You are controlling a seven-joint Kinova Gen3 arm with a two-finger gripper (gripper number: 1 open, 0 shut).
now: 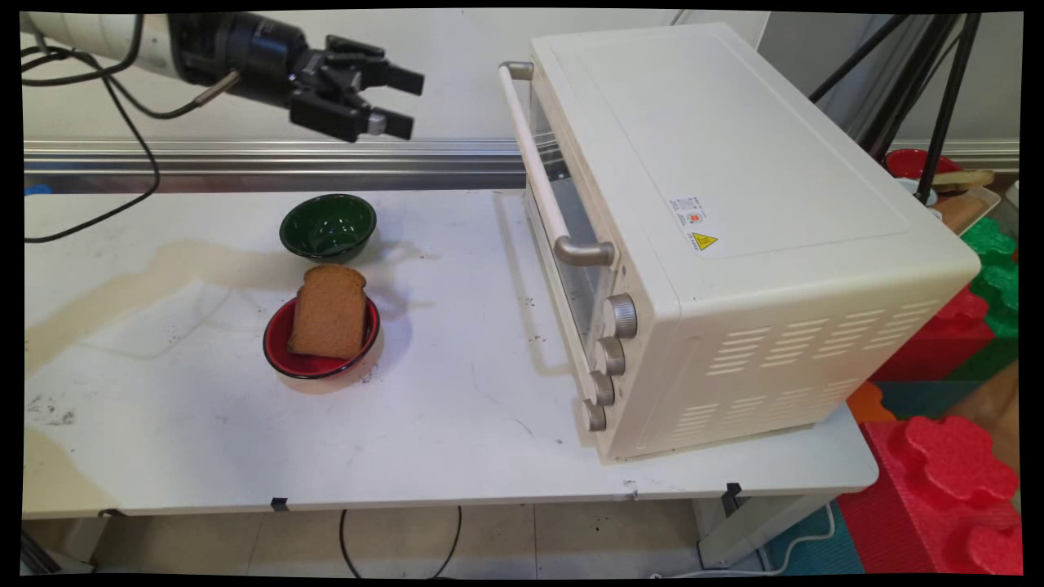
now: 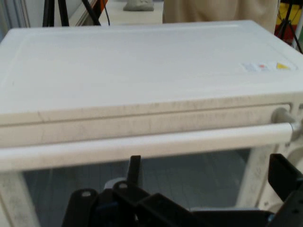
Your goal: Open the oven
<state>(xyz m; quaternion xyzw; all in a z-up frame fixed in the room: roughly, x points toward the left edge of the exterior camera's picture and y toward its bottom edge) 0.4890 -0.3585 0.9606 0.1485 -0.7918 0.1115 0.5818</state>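
Observation:
My gripper (image 1: 416, 103) hangs open high over the table's back left, pointing right at a cream toaster oven (image 1: 734, 204). It holds nothing and stands a short way off the oven's long door handle (image 1: 534, 155). The oven door is shut. In the hand view the handle (image 2: 142, 144) runs across the picture just above my open gripper (image 2: 208, 177), with the oven top (image 2: 142, 61) beyond and the glass door (image 2: 199, 165) below. Under the arm, a green bowl (image 1: 328, 226) sits empty, and a slice of brown bread (image 1: 330, 314) leans in a red bowl (image 1: 281, 359).
Several knobs (image 1: 612, 355) line the oven's near front end. A metal rail (image 1: 245, 155) runs along the table's back. Black cables (image 1: 130, 122) hang from the arm. Red and green foam blocks (image 1: 946, 456) and tripod legs (image 1: 938, 98) stand right of the table.

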